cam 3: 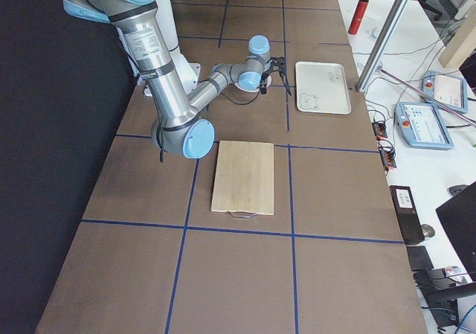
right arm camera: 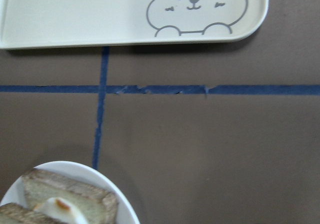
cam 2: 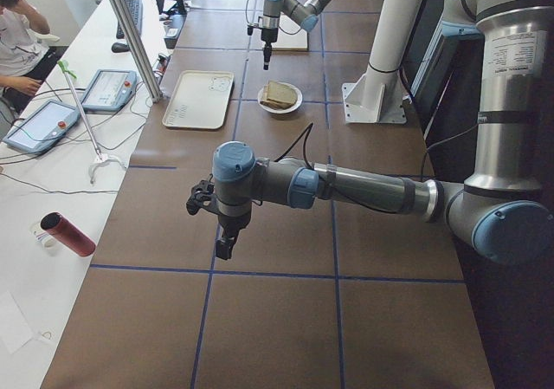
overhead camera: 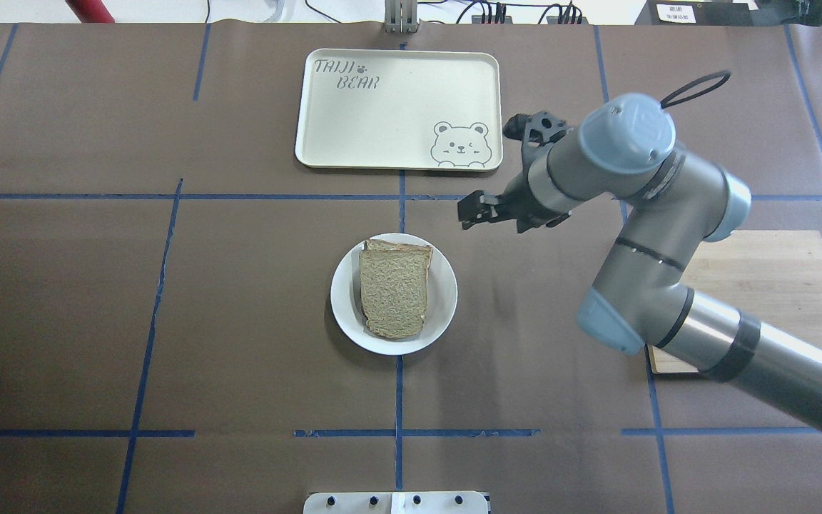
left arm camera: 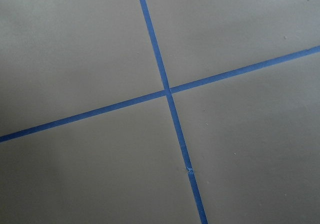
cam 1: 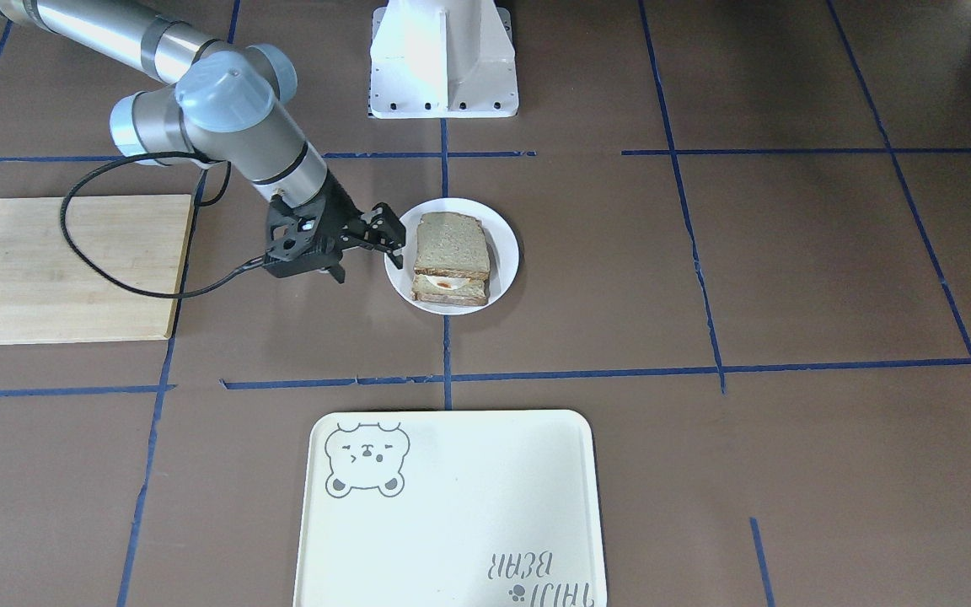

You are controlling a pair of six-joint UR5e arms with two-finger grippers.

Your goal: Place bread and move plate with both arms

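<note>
The bread (overhead camera: 394, 296) lies on top of a darker toast with egg (cam 1: 445, 285), stacked on the small white plate (overhead camera: 343, 300) near the table's middle. The bread (cam 1: 450, 243) and the plate (cam 1: 504, 253) also show in the front-facing view. My right gripper (cam 1: 365, 253) is open and empty. It hangs just beside the plate's rim on my right side, also seen from overhead (overhead camera: 486, 210). The right wrist view shows the plate's rim (right arm camera: 117, 196) and a toast corner (right arm camera: 75, 196). My left gripper (cam 2: 218, 229) hovers over bare table far from the plate. It is open.
A cream bear tray (overhead camera: 398, 108) lies beyond the plate. A wooden cutting board (overhead camera: 775, 285) lies on my right, partly under the right arm. The white pedestal base (cam 1: 443, 59) stands behind the plate. Blue tape lines (left arm camera: 167, 92) cross the brown table.
</note>
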